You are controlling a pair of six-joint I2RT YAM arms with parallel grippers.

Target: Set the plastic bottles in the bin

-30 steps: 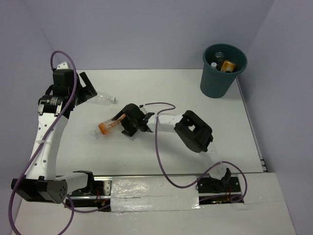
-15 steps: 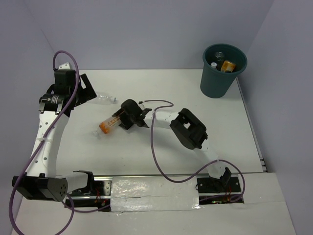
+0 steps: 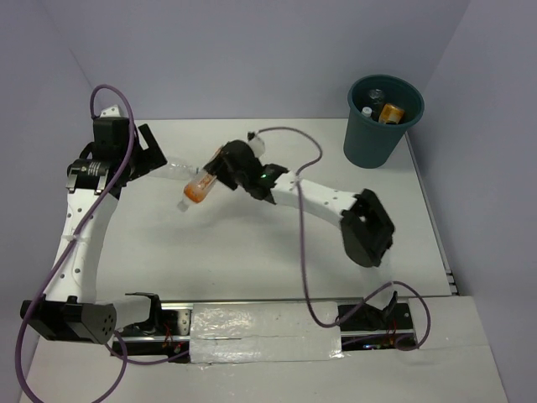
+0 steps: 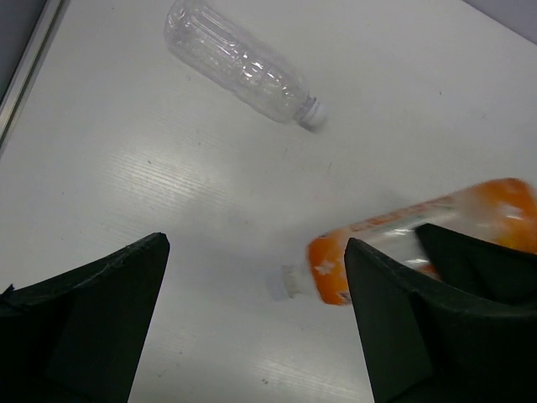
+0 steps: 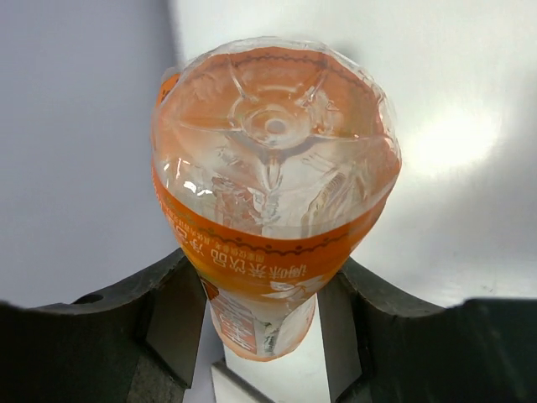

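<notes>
My right gripper (image 3: 221,170) (image 5: 260,323) is shut on an orange labelled plastic bottle (image 3: 200,186) (image 5: 273,168) and holds it off the table, white cap pointing down to the left. A clear unlabelled bottle (image 3: 174,170) (image 4: 239,63) lies on the table just left of it. My left gripper (image 3: 155,154) (image 4: 252,327) hangs open beside that clear bottle, with nothing between its fingers. In the left wrist view the held orange bottle (image 4: 419,243) shows at the right. The dark teal bin (image 3: 369,143) stands at the far right corner, with an orange bottle (image 3: 391,112) and a clear one (image 3: 369,106) inside.
Purple cables loop over both arms. The right arm's elbow (image 3: 367,228) reaches out over the right half of the white table (image 3: 252,260). Grey walls close in the back and both sides.
The right gripper closed on the orange bottle, lifted it off the table and carried it toward the back. The right arm stretched out. The left arm stayed put.
</notes>
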